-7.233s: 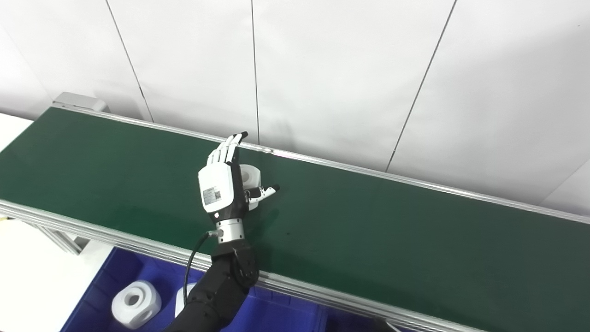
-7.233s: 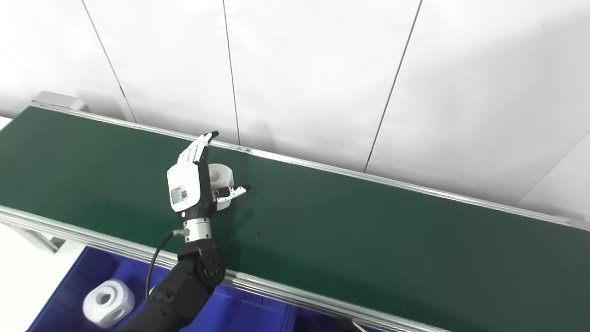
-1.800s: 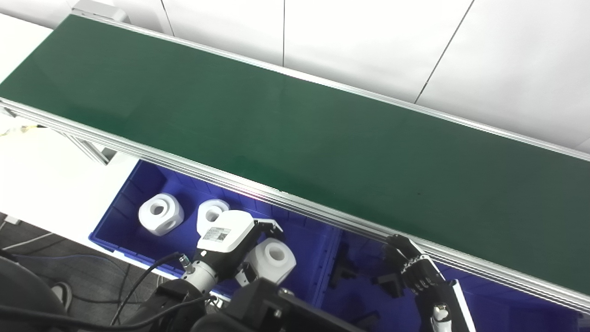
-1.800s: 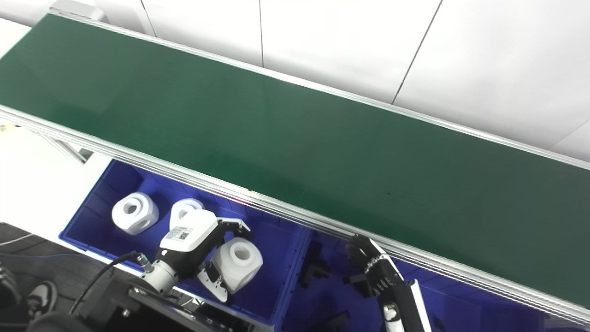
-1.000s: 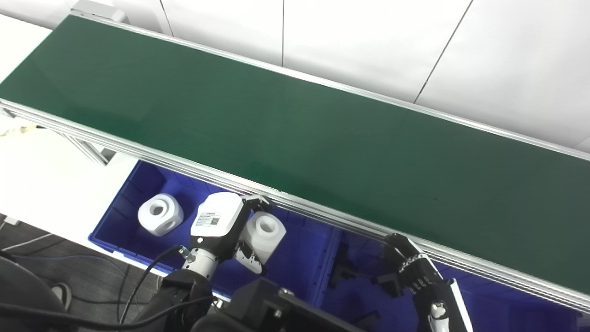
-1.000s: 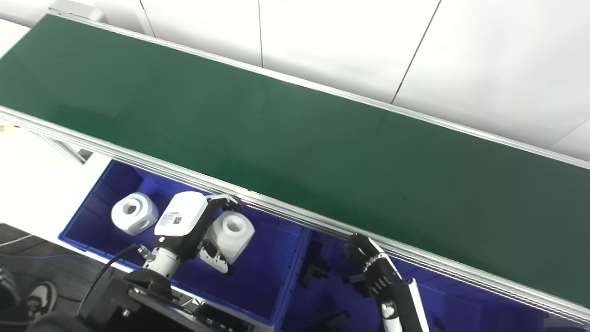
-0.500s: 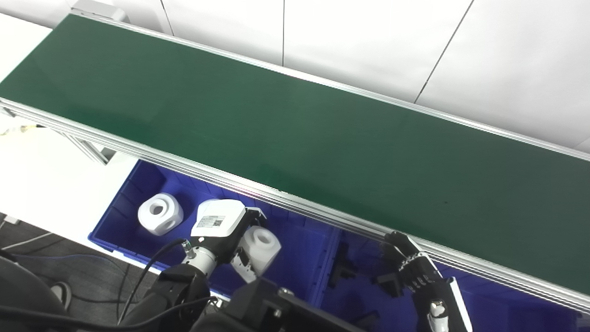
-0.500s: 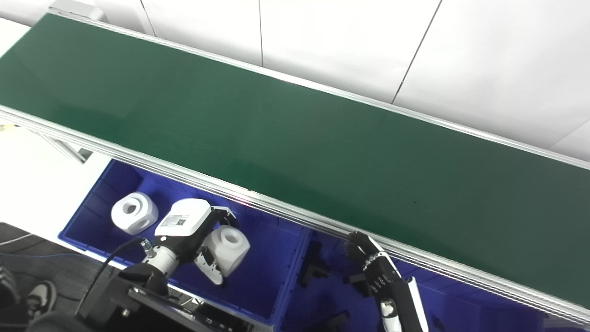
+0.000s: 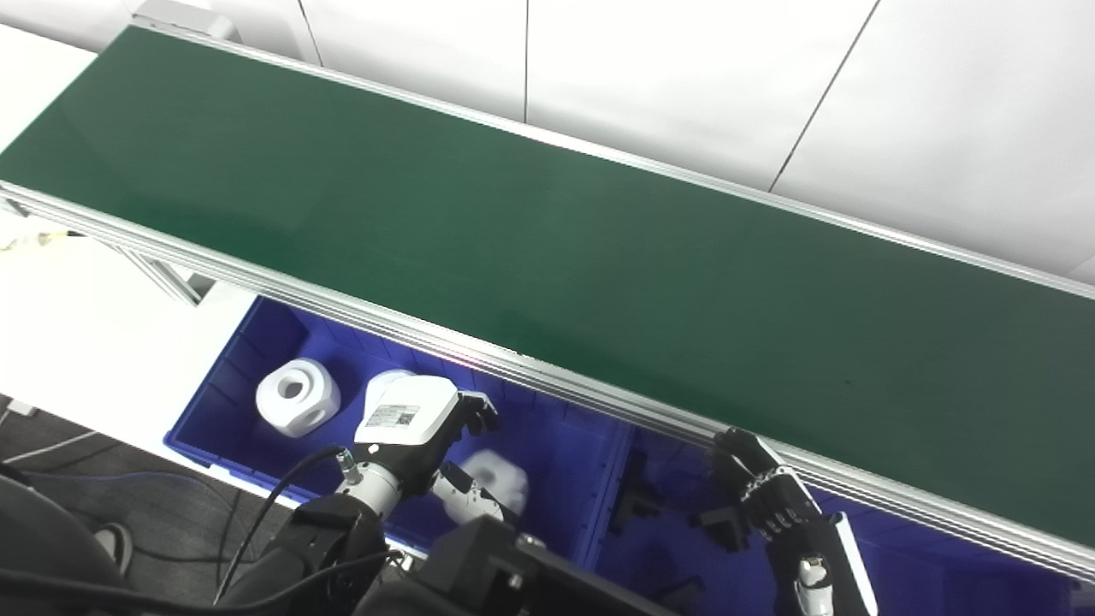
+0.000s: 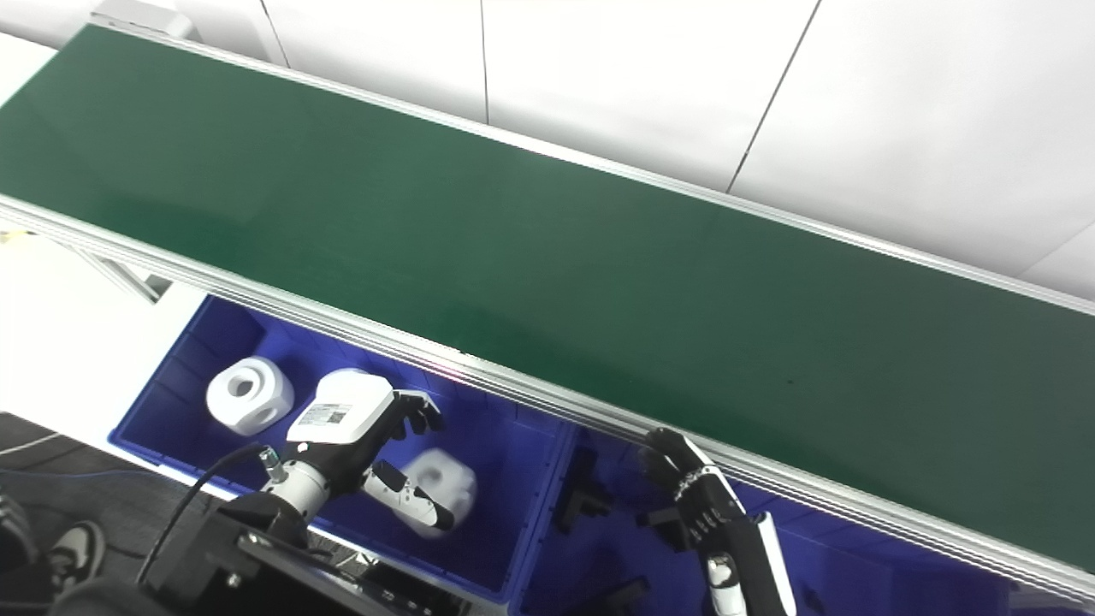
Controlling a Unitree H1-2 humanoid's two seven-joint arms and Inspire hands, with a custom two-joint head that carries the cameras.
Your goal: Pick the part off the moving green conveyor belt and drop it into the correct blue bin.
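My left hand (image 9: pixel 419 428) hovers over the left blue bin (image 9: pixel 214 389), open, fingers spread and thumb stretched downward. Just below it, the white block part with a round hole (image 9: pixel 496 479) is blurred and clear of the fingers, inside the bin. Two more white parts lie in that bin: one (image 9: pixel 297 397) at the left, another (image 9: pixel 385 381) mostly hidden behind the hand. My right hand (image 9: pixel 774 509) hangs with fingers loosely curled over the right blue bin (image 9: pixel 941 573), holding nothing. The green conveyor belt (image 9: pixel 547 248) carries no part.
The right bin holds several black angled parts (image 9: pixel 637 496). An aluminium rail (image 9: pixel 599 398) runs along the belt's near edge, above both bins. My own dark body (image 9: pixel 513 573) fills the bottom centre. A white wall stands behind the belt.
My left hand has opened and let go of the white part, which has dropped below the fingers into the left bin. The right hand has barely moved.
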